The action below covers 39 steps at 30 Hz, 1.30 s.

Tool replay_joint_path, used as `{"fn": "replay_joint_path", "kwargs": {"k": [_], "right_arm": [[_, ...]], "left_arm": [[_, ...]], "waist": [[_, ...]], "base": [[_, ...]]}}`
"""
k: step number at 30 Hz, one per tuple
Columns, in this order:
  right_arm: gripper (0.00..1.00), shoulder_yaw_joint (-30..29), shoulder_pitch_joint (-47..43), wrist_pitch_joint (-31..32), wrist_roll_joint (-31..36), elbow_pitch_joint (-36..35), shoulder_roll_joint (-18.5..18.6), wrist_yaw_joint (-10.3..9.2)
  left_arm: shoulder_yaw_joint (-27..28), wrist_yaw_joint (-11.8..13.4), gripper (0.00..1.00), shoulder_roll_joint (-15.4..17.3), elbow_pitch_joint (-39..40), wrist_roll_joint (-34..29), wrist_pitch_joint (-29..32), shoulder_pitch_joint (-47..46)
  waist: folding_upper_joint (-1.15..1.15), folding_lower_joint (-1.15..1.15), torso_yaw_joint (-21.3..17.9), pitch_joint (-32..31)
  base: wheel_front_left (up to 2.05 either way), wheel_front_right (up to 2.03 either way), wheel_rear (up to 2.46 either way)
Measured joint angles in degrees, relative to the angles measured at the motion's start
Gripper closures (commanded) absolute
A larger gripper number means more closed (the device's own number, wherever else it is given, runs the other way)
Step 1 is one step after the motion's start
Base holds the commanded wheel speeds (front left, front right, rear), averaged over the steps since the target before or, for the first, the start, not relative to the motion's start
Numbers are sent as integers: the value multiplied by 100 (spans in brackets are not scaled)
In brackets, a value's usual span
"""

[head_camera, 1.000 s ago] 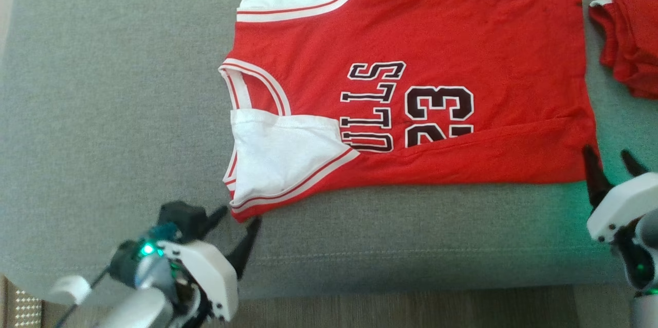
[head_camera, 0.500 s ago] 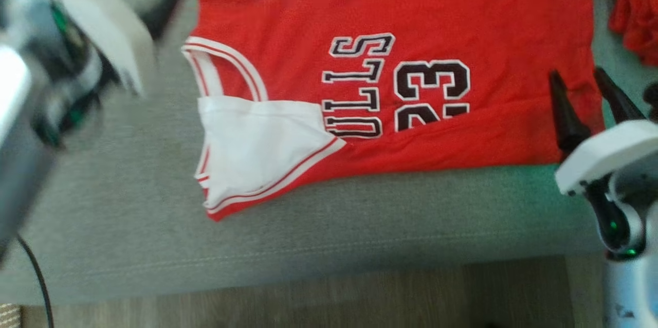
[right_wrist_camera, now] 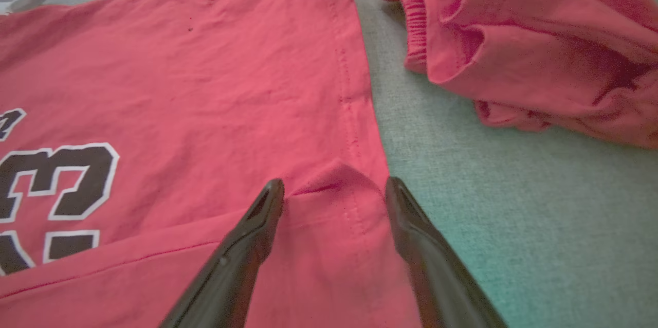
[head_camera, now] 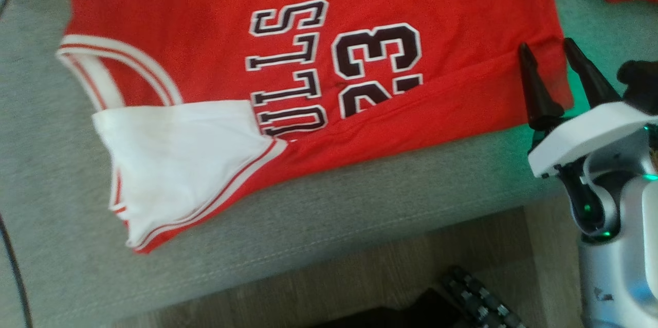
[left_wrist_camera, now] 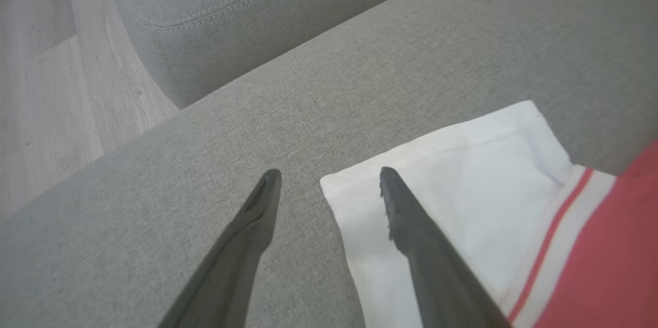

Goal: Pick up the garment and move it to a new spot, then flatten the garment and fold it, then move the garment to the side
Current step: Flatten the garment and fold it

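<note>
Your right gripper (head_camera: 546, 44) stood spread astride a puckered hem corner (right_wrist_camera: 334, 186) of the red jersey (head_camera: 308, 60), flat on the grey woven cushion (head_camera: 360, 204); your left gripper (left_wrist_camera: 330, 172) gaped over its white sleeve (left_wrist_camera: 462, 163).

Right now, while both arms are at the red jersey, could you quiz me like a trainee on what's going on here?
1. True or false: the right gripper is shut on the jersey.
2. The left gripper has its fingertips astride the edge of which part? A white sleeve; B printed lettering; C neckline.
3. Fill in: the number printed on the jersey is ___.
Key: 1 false, it stands open astride the hem corner; 2 A; 3 23.
</note>
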<state>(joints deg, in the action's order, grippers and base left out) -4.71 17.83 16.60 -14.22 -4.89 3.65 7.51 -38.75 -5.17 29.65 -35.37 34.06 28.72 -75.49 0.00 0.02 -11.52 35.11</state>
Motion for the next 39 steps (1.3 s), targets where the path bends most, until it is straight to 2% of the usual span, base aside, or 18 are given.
{"fn": "replay_joint_path", "kwargs": {"k": [9, 16, 25, 30, 31, 32, 36, 39], "right_arm": [[0, 74, 79, -227, -119, 209, -44, 0], [0, -18, 112, -300, -144, 270, -57, 0], [0, 178, 311, -404, -250, 383, -71, 0], [0, 152, 310, -452, -299, 433, -73, 0], [0, 141, 310, -452, -299, 436, -73, 0], [0, 137, 310, -452, -299, 436, -73, 0], [0, 137, 316, -452, -298, 437, -74, 0], [0, 167, 444, -448, -288, 470, -74, 0]], "left_arm": [[-391, -172, 0, 23, -871, -265, 252, -413], [-682, -197, 0, 130, -935, -213, 343, -530], [-832, -198, 0, 303, -1093, -141, 293, -759], [-1024, -196, 0, 374, -1063, 196, 533, -797], [-1094, -196, 60, 399, -1010, 292, 653, -797], [-1157, -196, 100, 417, -934, 396, 753, -796], [-1389, -197, 100, 468, -736, 567, 842, -782], [-1492, -230, 100, 591, -669, 474, 398, -777]], "waist": [[0, -1, -349, 241], [0, -2, -346, 238], [0, -2, -593, 327], [0, -2, -678, 302], [0, -2, -687, 285], [0, -2, -693, 268], [0, -2, -696, 216], [0, -1, -681, 151]], "base": [[0, 0, 0], [0, 0, 0], [0, 0, 0], [0, 0, 0], [0, 0, 0], [0, 0, 0], [0, 0, 0], [0, 0, 0]]}}
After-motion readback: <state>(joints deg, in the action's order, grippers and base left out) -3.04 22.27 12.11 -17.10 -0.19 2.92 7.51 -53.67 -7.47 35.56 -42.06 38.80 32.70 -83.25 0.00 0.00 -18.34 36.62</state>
